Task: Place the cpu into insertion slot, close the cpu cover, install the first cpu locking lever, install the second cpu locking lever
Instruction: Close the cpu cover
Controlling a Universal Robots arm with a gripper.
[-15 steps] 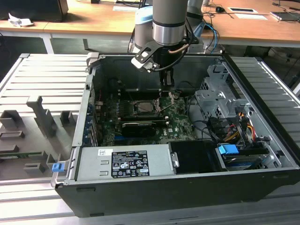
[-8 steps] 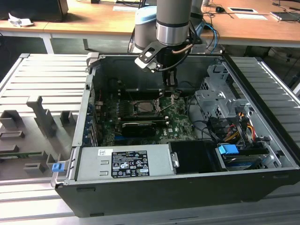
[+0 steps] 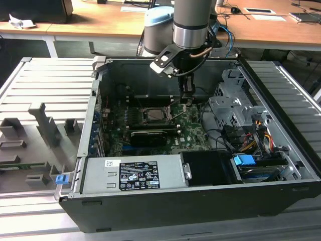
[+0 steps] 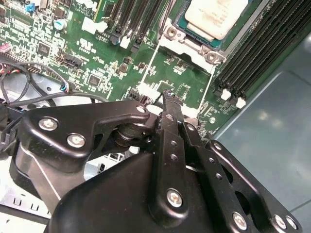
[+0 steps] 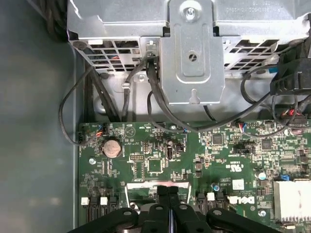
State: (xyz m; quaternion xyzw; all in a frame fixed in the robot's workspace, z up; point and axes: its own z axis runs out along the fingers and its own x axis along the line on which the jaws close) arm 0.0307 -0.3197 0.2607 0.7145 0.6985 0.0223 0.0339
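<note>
In the second wrist view, the small flat square cpu with a pale silver-grey metal face (image 4: 211, 17) is seen lying in the square insertion slot with a silver metal rim (image 4: 190, 42), on the green circuit board (image 4: 97, 53). The cover frame is not shut over it.

In the first wrist view, a silver sheet-metal drive cage (image 5: 192, 58), looping black cables (image 5: 153, 104) and a round coin battery (image 5: 111, 148) are shown beyond the fingertips.

In the exterior view, the grey arm (image 3: 190, 20) is seen reaching steeply down into the open dark computer case (image 3: 200, 211). The black gripper (image 3: 187, 100) is held low over the board, just to the exterior view's right of the slot. In both wrist views its fingers are pressed together, with nothing seen between them.
</note>
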